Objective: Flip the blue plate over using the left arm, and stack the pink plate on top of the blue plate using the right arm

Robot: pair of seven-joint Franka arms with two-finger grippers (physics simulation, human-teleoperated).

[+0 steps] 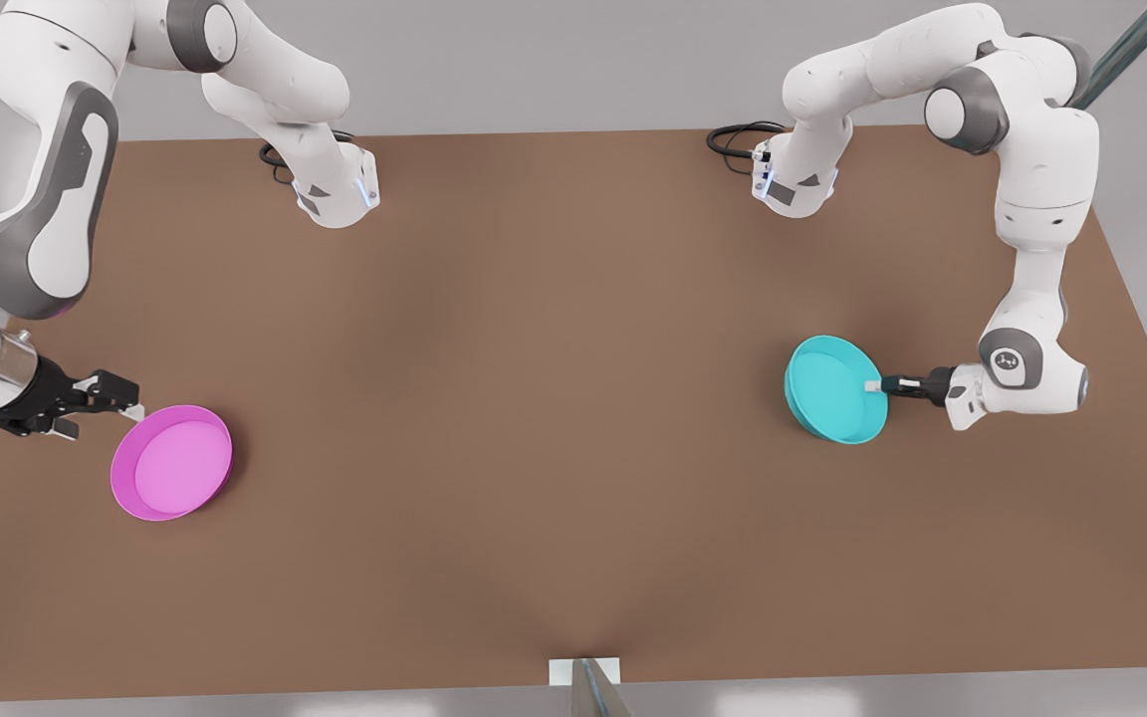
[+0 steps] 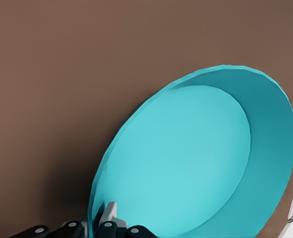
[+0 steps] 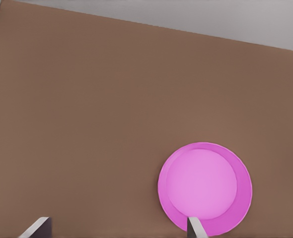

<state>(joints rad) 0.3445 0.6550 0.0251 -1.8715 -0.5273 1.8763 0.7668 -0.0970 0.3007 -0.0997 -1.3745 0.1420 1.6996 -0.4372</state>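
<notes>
A: Front view first. Blue plate (image 1: pixel 832 390) sits right of centre on the brown counter (image 1: pixel 534 398), tilted up off the surface, hollow side facing the frame's upper right.
B: Held by what?
A: Left hand (image 1: pixel 876 385), coming in from the right edge, fingers pinched on the blue plate's rim. Left arm (image 1: pixel 1032 249) folds down from the upper right.
B: And the pink plate (image 1: pixel 172 462)?
A: Lower left of the frame, flat on the counter, hollow side up. Right hand (image 1: pixel 114 400) is just beside its upper-left rim, fingers spread wide, nothing in them. Right arm (image 1: pixel 36 229) fills the left edge.
B: Left wrist view?
A: Blue plate (image 2: pixel 196 163) takes the lower right, tilted, inside facing the camera. Fingers (image 2: pixel 108 215) at the bottom clamp its rim.
B: Right wrist view?
A: Pink plate (image 3: pixel 204 188) lower right on the counter (image 3: pixel 87 124). Two fingertips (image 3: pixel 195 228) at the bottom edge, set far apart; the one nearer the plate overlaps its rim in the picture, contact unclear.
</notes>
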